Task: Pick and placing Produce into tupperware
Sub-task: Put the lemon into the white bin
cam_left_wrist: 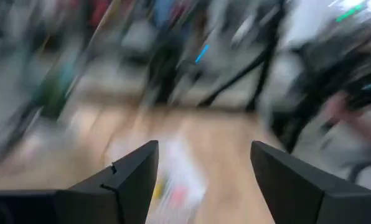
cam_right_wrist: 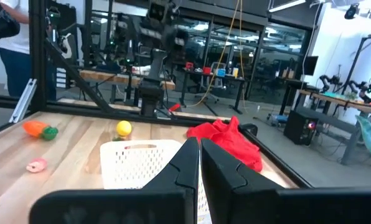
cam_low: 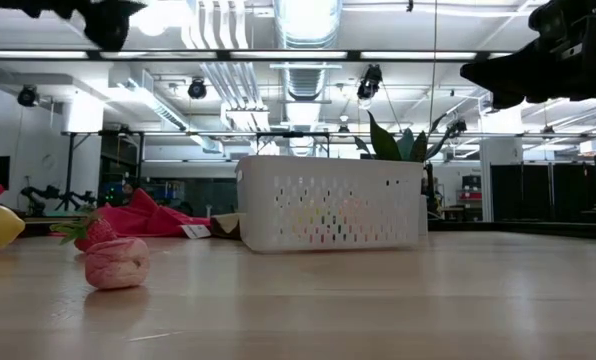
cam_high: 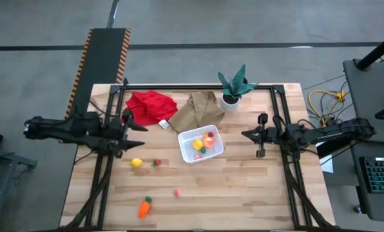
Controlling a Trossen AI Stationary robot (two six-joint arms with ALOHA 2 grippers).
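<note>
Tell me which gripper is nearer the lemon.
Left. The left gripper hangs high up behind the lemon, on the table's left; the right gripper sits across the white container, far off.

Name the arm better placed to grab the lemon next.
Left. The lemon lies just in front of the left gripper, which is open. The right gripper is shut and sits beyond the tupperware.

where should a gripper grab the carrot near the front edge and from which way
Take the carrot across its thick orange body, just below the green top, coming straight down from above. It lies flat on the bare table, slanted, leaves toward the basket, so the fingers should close across its narrow width rather than along it. Nothing sits beside it. The open left gripper is nearer than the right gripper.
</note>
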